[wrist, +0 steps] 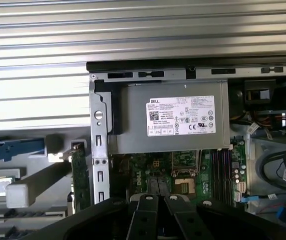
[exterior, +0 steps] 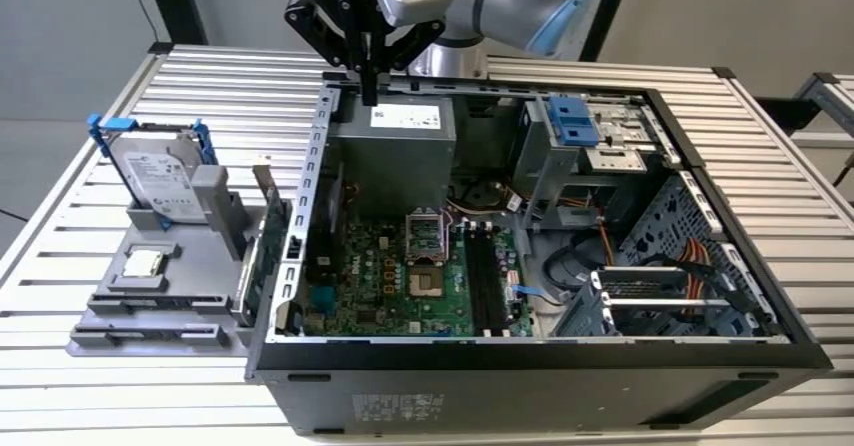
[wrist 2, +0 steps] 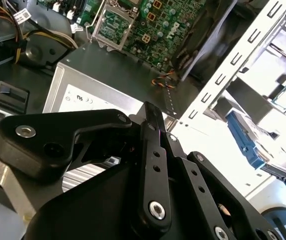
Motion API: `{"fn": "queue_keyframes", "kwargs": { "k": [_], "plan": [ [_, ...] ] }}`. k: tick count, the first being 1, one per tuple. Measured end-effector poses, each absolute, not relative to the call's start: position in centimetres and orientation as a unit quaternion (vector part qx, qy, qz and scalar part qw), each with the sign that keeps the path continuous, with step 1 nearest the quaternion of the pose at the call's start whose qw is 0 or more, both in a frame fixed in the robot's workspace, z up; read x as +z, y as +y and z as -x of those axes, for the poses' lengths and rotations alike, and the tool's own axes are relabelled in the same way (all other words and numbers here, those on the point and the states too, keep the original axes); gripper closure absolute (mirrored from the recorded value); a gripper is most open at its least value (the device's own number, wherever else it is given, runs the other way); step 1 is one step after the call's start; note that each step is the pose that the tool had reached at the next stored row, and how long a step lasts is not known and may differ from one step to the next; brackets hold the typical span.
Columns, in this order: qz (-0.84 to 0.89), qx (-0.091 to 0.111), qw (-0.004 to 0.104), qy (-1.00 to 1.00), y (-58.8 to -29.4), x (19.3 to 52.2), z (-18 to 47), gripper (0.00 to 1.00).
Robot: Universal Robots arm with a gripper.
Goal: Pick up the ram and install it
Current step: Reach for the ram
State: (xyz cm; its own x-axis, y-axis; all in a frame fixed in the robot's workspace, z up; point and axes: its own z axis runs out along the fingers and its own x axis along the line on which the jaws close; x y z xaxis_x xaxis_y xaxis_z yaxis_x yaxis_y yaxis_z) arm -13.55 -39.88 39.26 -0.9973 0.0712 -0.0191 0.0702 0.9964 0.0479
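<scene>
My gripper (exterior: 370, 96) hangs over the back left corner of the open computer case (exterior: 534, 351), just above the grey power supply (exterior: 390, 131). Its black fingers (wrist 2: 152, 125) are pressed together and point down, with nothing visible between them. In the first wrist view the gripper (wrist: 160, 198) sits over the motherboard (wrist: 147, 170), with the power supply (wrist: 172, 120) beyond it. The ram is hidden from view. Long black memory slots (exterior: 483, 286) run along the green motherboard (exterior: 387, 286) inside the case.
At the exterior view's left, a grey holder (exterior: 147, 306) stands on the slatted table. It carries a silver hard drive in a blue frame (exterior: 160, 176), a small square chip (exterior: 144, 263) and a green expansion card (exterior: 274, 251) on edge. Drive bays and cables (exterior: 641, 256) occupy the case's right half.
</scene>
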Motion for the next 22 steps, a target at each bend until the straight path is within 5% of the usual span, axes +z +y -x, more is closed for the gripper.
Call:
{"fn": "queue_keyframes", "kwargs": {
  "k": [22],
  "plan": [
    [-0.035,0.024,0.01,0.999,-39.9,39.3,15.0,1.0]
  ]
}}
